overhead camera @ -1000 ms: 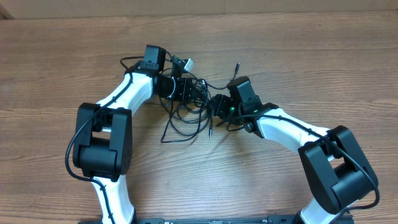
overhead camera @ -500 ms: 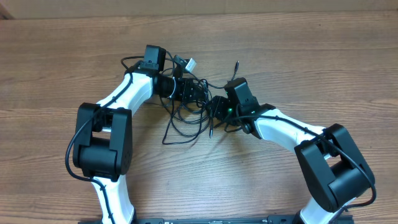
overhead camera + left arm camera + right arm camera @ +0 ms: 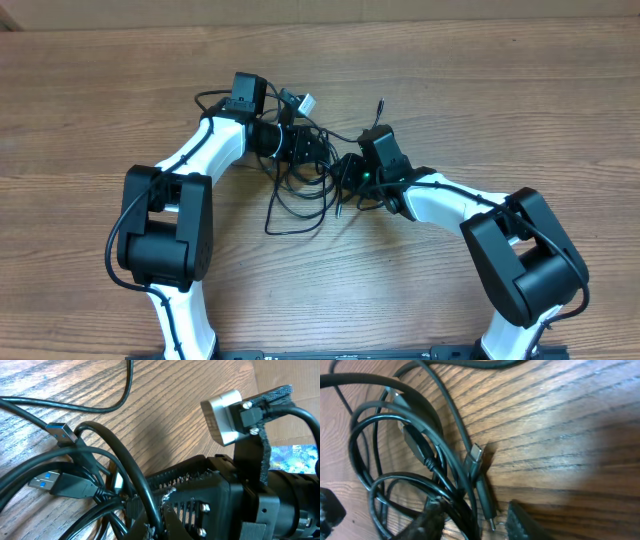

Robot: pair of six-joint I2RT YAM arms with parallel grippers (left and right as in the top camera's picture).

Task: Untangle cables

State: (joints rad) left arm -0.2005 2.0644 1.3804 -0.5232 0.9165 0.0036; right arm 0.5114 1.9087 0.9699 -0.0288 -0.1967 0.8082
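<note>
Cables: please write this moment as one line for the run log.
cables: tangled bundle on table | left gripper: shut, at the bundle | right gripper: open, strands in the gap

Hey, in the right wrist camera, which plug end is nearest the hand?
The slim black plug with the tiny pin tip, lying between the right hand's fingers; the flat silver-tipped plug sits farther up.
</note>
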